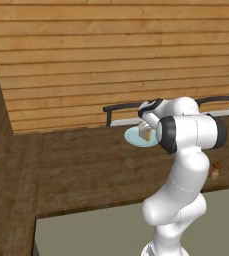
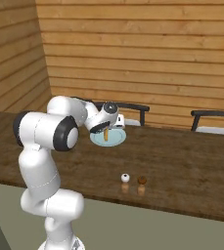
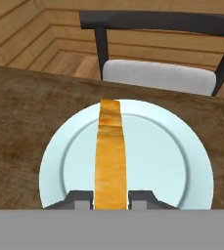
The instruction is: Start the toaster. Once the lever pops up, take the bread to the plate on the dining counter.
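You see the bread [image 3: 109, 156] as a thin tan-golden slice with a darker, rough crust, seen edge-on in the hand view. It stands upright between the two dark fingers [image 3: 79, 199] of the gripper [image 3: 110, 199], which are closed on its upper part. The slice hangs directly above the plate [image 3: 182, 161], a round, shallow, smooth plate of pale blue-white colour with a raised rim. You cannot tell whether the bread touches the plate.

The plate lies on the counter [image 1: 86, 170], a broad top of dark brown wood with clear grain and a plain pale side. Behind the counter stands a chair [image 3: 157, 73] with a black frame and a flat grey seat, and behind it a wall [image 1: 86, 50] of horizontal light wood planks.

The white arm rises from its base, bends at the dark elbow joint and reaches forward, with the hand pointing down over the plate. Near the front edge of the counter you find two small round shakers [image 2: 125, 178], one white and one brown. No writing can be read.
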### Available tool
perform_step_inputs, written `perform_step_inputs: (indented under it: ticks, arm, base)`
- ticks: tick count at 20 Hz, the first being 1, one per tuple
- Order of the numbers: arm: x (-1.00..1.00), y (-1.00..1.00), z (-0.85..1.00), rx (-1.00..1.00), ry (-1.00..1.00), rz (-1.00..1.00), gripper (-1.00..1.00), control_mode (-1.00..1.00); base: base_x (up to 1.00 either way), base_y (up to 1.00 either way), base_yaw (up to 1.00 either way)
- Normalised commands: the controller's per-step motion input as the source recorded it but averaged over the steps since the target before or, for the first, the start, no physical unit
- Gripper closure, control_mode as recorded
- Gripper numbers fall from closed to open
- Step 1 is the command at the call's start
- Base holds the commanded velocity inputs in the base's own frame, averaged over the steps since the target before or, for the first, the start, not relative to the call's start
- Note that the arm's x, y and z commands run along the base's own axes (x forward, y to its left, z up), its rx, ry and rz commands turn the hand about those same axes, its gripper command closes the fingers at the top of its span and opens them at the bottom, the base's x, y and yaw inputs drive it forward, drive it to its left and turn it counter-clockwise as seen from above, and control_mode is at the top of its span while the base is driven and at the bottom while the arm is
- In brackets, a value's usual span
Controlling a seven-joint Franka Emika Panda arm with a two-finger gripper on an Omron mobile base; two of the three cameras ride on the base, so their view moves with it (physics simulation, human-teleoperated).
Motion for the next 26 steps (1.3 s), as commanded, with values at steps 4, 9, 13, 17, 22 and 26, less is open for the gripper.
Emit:
perform_step_inputs:
  ticks: [4, 9, 13, 17, 22, 26]
  arm:
    - [0.00, 0.00, -0.04, 0.00, 0.00, 0.00, 1.00, -1.00]
    - [0.00, 0.00, 0.00, 0.00, 0.00, 0.00, 1.00, -1.00]
    - [0.00, 0.00, 0.00, 0.00, 0.00, 0.00, 1.00, -1.00]
    - [0.00, 0.00, 0.00, 0.00, 0.00, 0.00, -1.00, -1.00]
    - [0.00, 0.00, 0.00, 0.00, 0.00, 0.00, -1.00, -1.00]
    - [0.00, 0.00, 0.00, 0.00, 0.00, 0.00, -1.00, -1.00]
  base:
    - [0.00, 0.00, 0.00]
    - [0.00, 0.00, 0.00]
    - [0.00, 0.00, 0.00]
    - [0.00, 0.00, 0.00]
    - [0.00, 0.00, 0.00]
    - [0.00, 0.00, 0.00]
